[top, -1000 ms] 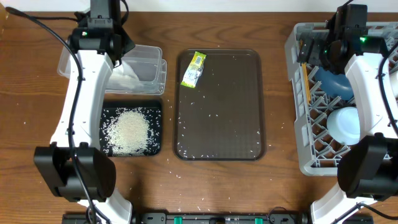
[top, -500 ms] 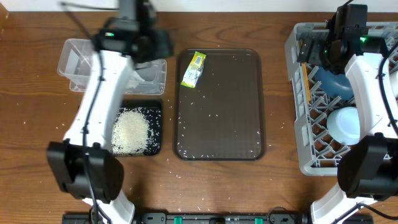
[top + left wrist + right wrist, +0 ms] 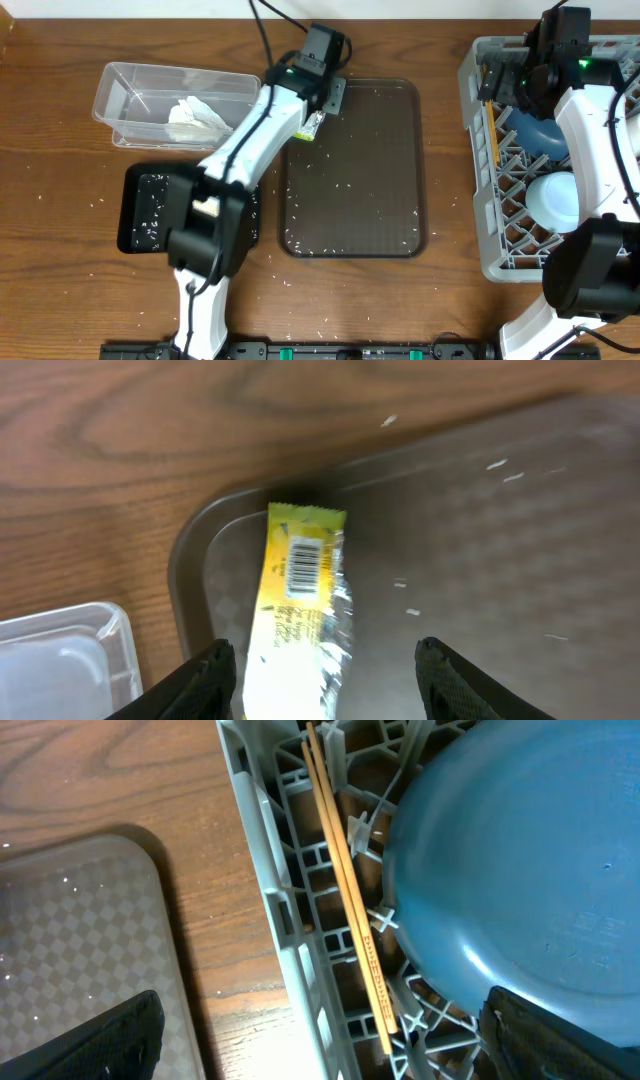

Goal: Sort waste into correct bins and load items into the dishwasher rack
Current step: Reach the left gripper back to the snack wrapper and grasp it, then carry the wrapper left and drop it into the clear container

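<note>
1. Yellow-green, with a barcode on its face, the wrapper [image 3: 300, 610] lies lengthwise in the far-left corner of the brown tray [image 3: 380, 200]. It lies just inside the rim, on the side next to the clear tub [image 3: 120, 85].
2. The left gripper [image 3: 325, 660] hangs over the wrapper with its jaws spread wide. One finger [image 3: 205, 680] stands close by the wrapper's left edge and the other is farther off on the right. Neither pinches it.
3. In the overhead view the left arm covers most of the wrapper, leaving only a sliver to see.
4. Loose rice grains [image 3: 340, 185] are scattered over the brown tray and the wooden table [image 3: 450, 30].
5. The crumpled napkin [image 3: 195, 118] sits inside the clear tub.
6. The black tray [image 3: 135, 210] lies in front of the tub with rice on it, partly hidden by the left arm.
7. At the far right stands the grey rack [image 3: 480, 150].
   - The chopsticks [image 3: 350, 900] lie along its left wall.
   - The blue plate [image 3: 520, 870] is just beside them.
   - The white cup [image 3: 553, 200] is farther along.
8. The right gripper [image 3: 330, 1040] hovers above the rack's left edge, jaws wide apart and empty.
</note>
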{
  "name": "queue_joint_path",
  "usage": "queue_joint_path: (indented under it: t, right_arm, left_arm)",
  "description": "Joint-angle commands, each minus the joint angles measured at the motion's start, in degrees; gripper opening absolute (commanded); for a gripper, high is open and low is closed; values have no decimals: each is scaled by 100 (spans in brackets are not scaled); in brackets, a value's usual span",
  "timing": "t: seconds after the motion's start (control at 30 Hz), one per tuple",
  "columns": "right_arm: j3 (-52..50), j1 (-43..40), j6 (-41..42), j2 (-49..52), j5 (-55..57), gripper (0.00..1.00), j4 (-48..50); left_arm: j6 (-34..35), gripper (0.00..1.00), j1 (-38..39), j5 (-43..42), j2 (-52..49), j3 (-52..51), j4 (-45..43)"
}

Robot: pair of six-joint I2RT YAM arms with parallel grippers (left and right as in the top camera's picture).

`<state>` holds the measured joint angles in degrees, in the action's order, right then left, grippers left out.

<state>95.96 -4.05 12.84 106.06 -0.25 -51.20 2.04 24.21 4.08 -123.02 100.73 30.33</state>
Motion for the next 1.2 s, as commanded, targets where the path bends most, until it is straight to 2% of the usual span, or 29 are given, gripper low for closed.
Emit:
queue_joint_path:
  t: [0.0,0.57,0.8,0.97,1.17]
  right_arm:
    - [109,-26,-4,-28,-2,99,-2]
    - [109,-26,-4,-28,-2,99,-2]
    - [109,-26,-4,-28,-2,99,-2]
    - [109,-26,-4,-28,-2,99,-2]
    - [109,-26,-4,-28,-2,99,0]
  left_arm:
    - [-398,61,-13,354,-264,-11,-116]
    - [-417,60,-13,715,-1071,-15,-216]
    - [-409,19,15,717,-938,7,-31]
    - [157,9,37,717,-345,7,330]
    - [988,6,-68,721,861,7,588]
